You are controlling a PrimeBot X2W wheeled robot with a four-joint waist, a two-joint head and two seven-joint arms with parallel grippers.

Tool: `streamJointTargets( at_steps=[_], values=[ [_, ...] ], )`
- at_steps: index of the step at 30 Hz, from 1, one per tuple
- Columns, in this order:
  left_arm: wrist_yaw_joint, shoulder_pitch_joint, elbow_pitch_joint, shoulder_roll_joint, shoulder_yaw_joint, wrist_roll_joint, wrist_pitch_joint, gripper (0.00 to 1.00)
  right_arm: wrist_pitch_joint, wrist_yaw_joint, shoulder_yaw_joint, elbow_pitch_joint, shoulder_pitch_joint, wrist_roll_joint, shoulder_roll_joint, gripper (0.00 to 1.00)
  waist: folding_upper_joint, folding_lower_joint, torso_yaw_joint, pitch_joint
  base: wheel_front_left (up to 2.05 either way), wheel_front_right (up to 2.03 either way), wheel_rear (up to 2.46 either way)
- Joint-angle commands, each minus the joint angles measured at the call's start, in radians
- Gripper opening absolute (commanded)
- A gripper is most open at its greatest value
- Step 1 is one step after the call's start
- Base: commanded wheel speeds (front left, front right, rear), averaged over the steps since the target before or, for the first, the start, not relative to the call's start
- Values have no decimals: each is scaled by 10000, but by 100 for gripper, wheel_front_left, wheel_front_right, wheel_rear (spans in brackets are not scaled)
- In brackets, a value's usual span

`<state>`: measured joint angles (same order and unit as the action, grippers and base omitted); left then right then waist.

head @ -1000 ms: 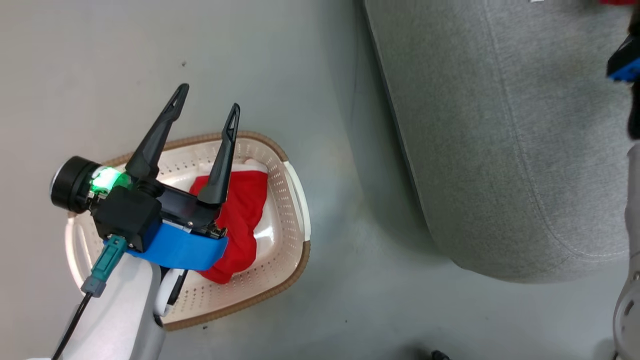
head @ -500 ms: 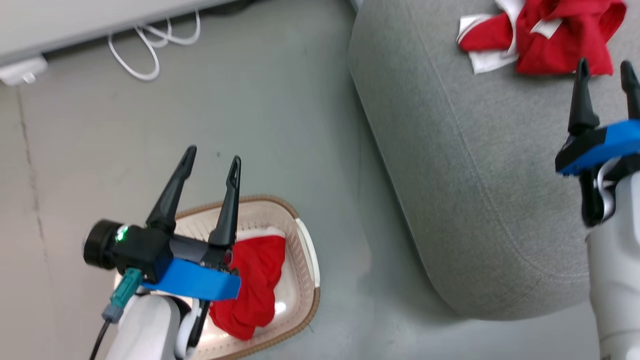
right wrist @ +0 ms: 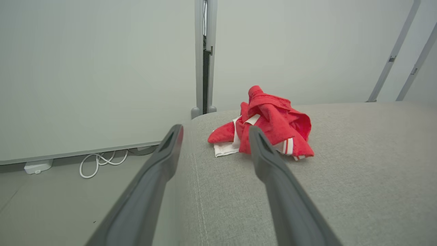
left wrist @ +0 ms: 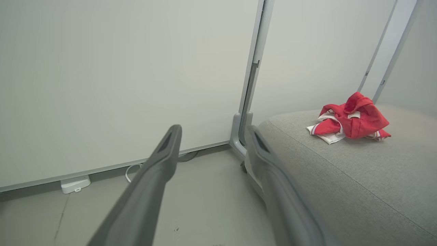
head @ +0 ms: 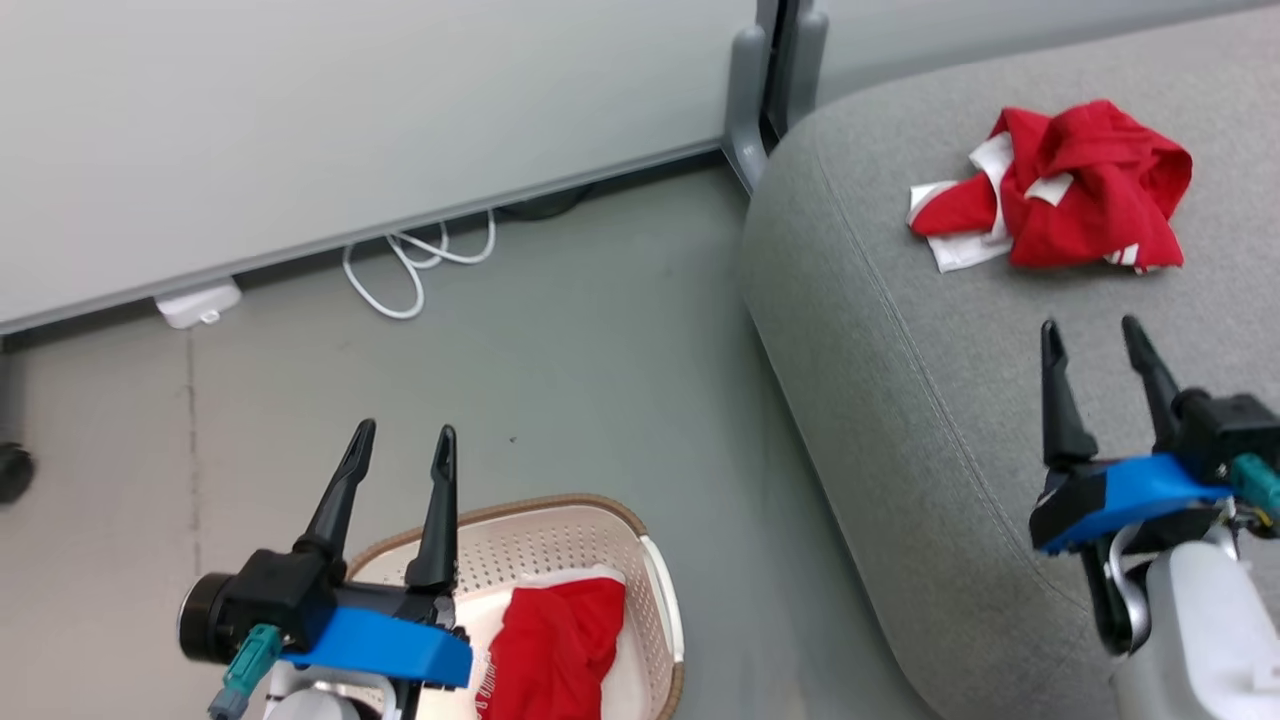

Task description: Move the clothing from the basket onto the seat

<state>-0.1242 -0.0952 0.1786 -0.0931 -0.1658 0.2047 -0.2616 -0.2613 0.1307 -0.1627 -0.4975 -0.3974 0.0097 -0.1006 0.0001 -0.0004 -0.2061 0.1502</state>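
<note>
Red garment [head: 1060, 190] lies on the seat [head: 900, 420], far right; the other garment [head: 555, 650] waits in the basket [head: 560, 515], near left. The head has lifted. Left gripper [head: 405, 430] and right gripper [head: 1090, 325] gape wide, empty: half done.

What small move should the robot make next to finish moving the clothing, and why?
Probably lower the left end effector into the basket toward the red garment lying there. It looks open and empty and is the one by the basket, while the right end effector, also open, hangs over the sofa, where the second garment already lies.
</note>
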Motion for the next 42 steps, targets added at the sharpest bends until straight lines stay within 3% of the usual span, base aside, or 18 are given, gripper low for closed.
streamJointTargets(
  at_steps=[1,10,19,32,42],
  values=[
    [-63,113,25,7,126,25,-51,100,35,1,62,219,277,-67,76,100,-1,4,226,-267,0,0,0],
    [-81,523,308,215,869,-5,-51,100,484,3,508,2043,1817,-108,425,100,-1,4,905,-765,0,0,0],
    [-85,794,447,303,1684,-125,-49,100,723,3,1082,3106,2844,123,505,100,-1,4,1537,-1000,0,0,0],
    [-83,1084,678,376,2288,-178,-51,100,659,3,1635,3120,3574,216,504,100,-1,4,2040,-1297,0,0,0],
    [-61,1045,705,397,2084,-205,-51,100,659,3,1618,3132,3506,498,505,100,-1,4,2027,-1243,0,0,0]
  ],
)
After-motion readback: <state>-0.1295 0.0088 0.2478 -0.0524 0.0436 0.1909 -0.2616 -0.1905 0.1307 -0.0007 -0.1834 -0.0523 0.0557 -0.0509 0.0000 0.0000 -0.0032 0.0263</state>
